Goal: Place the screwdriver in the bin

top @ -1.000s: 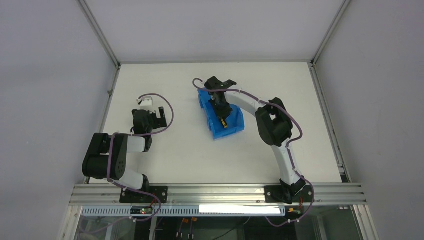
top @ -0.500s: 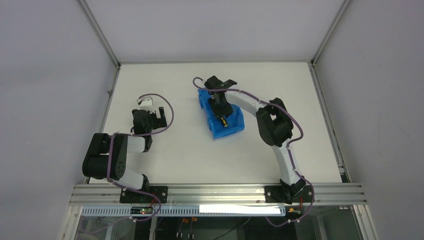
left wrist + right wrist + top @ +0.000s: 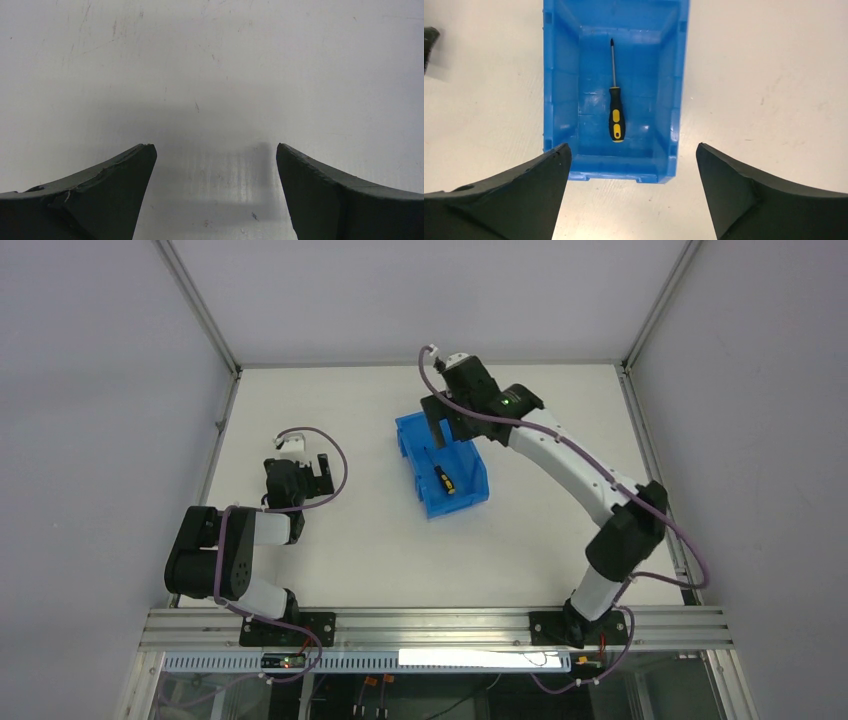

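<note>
The screwdriver (image 3: 616,120), with a black and yellow handle and a thin shaft, lies flat on the floor of the blue bin (image 3: 681,75), apart from both grippers. From above, the screwdriver (image 3: 446,480) shows inside the bin (image 3: 412,440) at mid-table. My right gripper (image 3: 632,146) is open and empty, held above the bin's far end (image 3: 452,428). My left gripper (image 3: 215,146) is open over bare table, well left of the bin (image 3: 318,478).
White tabletop (image 3: 360,550) bounded by grey walls and metal frame posts (image 3: 200,310). The aluminium rail (image 3: 430,625) carrying both arm bases runs along the near edge. A dark part (image 3: 429,37) shows at the left edge of the right wrist view.
The right gripper opened and let go of the screwdriver, which now lies in the bin. The right arm rose and drew back toward the far side. The left arm stayed still.
</note>
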`<action>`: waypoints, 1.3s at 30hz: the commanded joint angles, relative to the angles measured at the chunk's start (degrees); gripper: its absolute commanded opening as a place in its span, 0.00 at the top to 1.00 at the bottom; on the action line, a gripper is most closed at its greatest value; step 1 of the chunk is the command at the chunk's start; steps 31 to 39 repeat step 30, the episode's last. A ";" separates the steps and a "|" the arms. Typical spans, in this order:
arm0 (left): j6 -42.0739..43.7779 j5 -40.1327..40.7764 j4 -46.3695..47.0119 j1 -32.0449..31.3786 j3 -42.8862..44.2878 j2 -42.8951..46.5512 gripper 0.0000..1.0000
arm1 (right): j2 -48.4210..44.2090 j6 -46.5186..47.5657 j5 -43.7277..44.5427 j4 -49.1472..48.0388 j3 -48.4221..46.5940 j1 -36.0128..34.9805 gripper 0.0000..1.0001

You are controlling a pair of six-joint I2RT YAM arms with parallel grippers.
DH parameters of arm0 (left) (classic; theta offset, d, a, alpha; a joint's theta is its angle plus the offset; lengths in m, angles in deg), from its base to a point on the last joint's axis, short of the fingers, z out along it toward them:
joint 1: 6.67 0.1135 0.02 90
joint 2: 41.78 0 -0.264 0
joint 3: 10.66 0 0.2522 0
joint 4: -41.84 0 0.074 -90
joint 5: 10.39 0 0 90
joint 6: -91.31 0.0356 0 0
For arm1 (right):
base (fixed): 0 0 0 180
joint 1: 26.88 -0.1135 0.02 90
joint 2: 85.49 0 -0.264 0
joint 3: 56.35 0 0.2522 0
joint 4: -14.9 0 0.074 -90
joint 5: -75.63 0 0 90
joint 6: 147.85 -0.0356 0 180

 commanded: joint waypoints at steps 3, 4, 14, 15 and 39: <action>-0.36 -1.15 2.26 0.46 1.17 0.08 0.00 | -15.18 3.70 7.80 -16.68 17.90 2.53 0.01; -0.37 -1.17 2.30 0.43 1.16 0.08 0.00 | -17.80 4.44 8.49 -20.66 22.31 3.85 0.01; -0.32 -1.15 2.31 0.46 1.17 0.10 0.00 | -35.60 6.98 16.66 -56.17 60.31 13.69 0.01; -0.35 -1.15 2.31 0.46 1.17 0.09 0.00 | -36.38 6.79 17.21 -58.62 62.82 14.58 0.01; -0.36 -1.11 2.25 0.44 1.17 0.04 0.00 | -35.25 -1.87 28.58 -73.36 73.82 16.89 0.01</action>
